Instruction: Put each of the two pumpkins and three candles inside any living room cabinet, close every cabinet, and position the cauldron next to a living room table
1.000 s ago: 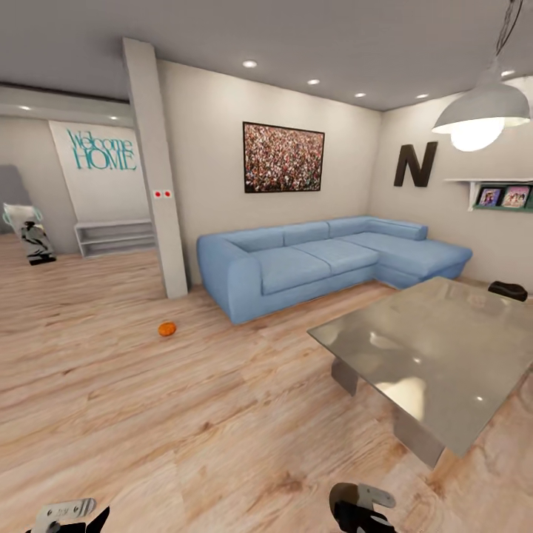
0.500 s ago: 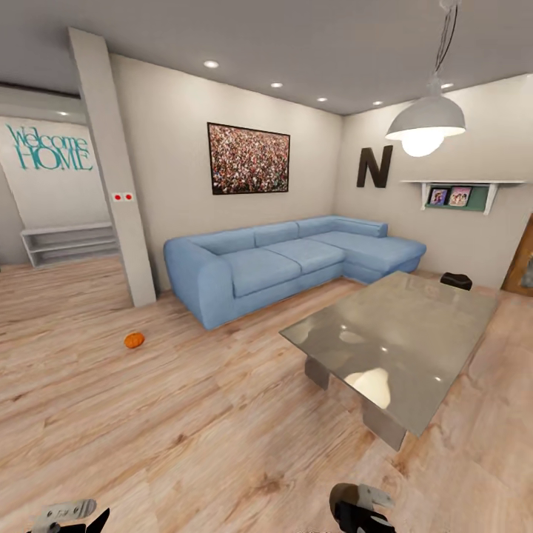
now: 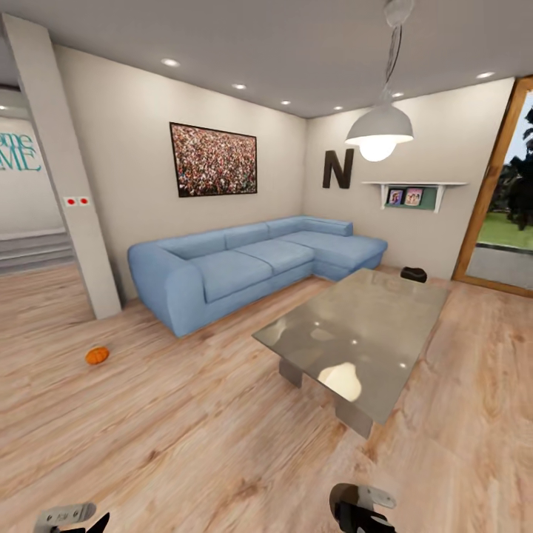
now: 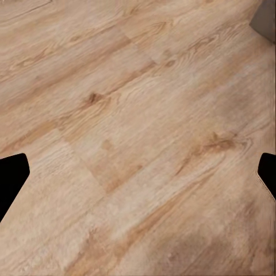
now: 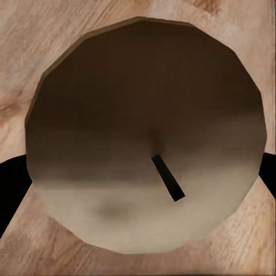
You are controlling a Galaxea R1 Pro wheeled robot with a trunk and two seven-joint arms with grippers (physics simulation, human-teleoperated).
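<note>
Right gripper (image 5: 138, 172) is closed on a squat white cylindrical candle with a short dark wick (image 5: 146, 138); the right wrist view looks straight down on the candle's round top, shaded brown above and pale below, with a dark fingertip showing at each side edge of it. In the head view the right gripper (image 3: 360, 509) sits low over the light wooden plank floor (image 3: 222, 444). The left gripper (image 4: 138, 172) is spread wide and holds nothing; its two dark fingertips (image 4: 10, 175) frame bare floor.

Step in hand, by judgement: carrying one candle in search of a cabinet. No dark-brown drawer unit is in view, so the next move calls for turning or driving the base until one appears, then opening a drawer with the free left gripper and lowering the candle inside.

Other task items:
- One small orange ribbed pumpkin (image 3: 97, 355) lies on the floor, near the grey square pillar (image 3: 63, 170) and well apart from the robot.
- The low rectangular table with the glossy grey-beige top (image 3: 363, 333) stands ahead on the robot's right, in front of the blue corner sofa (image 3: 244, 266).
- A small black rounded object, probably the black cauldron (image 3: 414, 274), rests on the floor just beyond the table's far end. Whether that counts as next to the table cannot be told from here.
</note>
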